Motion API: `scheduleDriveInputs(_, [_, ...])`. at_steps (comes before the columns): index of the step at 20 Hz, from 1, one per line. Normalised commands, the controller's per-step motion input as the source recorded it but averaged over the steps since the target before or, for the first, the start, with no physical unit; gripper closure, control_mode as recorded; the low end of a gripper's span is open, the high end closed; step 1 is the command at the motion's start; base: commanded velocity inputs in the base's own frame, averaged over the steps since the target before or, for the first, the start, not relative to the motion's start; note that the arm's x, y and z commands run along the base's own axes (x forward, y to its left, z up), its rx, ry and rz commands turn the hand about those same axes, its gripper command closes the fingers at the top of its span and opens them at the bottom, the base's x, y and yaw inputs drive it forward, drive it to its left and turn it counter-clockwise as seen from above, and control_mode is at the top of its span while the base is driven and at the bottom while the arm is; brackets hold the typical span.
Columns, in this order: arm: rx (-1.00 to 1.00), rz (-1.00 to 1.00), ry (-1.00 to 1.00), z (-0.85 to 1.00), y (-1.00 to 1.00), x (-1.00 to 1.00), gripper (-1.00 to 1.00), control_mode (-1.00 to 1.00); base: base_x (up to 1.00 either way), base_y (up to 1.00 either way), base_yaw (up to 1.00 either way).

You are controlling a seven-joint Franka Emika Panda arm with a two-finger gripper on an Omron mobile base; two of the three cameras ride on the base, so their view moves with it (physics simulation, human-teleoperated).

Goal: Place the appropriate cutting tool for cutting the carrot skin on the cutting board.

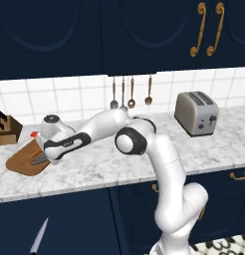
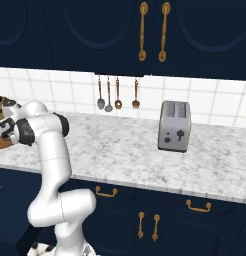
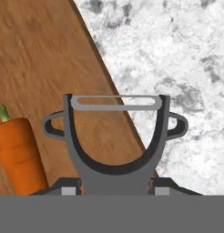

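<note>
We have the gripper (image 3: 114, 190) pinched on the peeler (image 3: 114, 136) by its flat handle, head hanging over the board (image 3: 45, 68) edge beside the carrot (image 3: 18, 154); it looks light, stiff and slippery, so we'd grip the handle.

No text, label, brand, number or sign could be read in any of the views; nothing near the hand or farther from it bore legible writing.
</note>
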Motion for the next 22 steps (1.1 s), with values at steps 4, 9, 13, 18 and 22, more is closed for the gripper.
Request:
scheduleDriveInputs(4, [0.0,0.01,0.0,-0.13,0.29,0.3,-1.0,-1.0,0.0,0.0,0.0])
scheduleDriveInputs(9, [0.0,0.04,0.0,-0.04,0.03,0.12,-1.0,-1.0,0.0,0.0,0.0])
scheduleDriveInputs(13, [0.05,0.02,-0.1,0.25,-0.36,-0.8,-1.0,-1.0,0.0,0.0,0.0])
scheduleDriveInputs(18, [0.09,0.0,-0.12,0.23,-0.71,-0.98,-1.0,-1.0,0.0,0.0,0.0])
scheduleDriveInputs(22, [0.08,-0.01,-0.06,0.02,-0.9,-0.72,-1.0,-1.0,0.0,0.0,0.0])
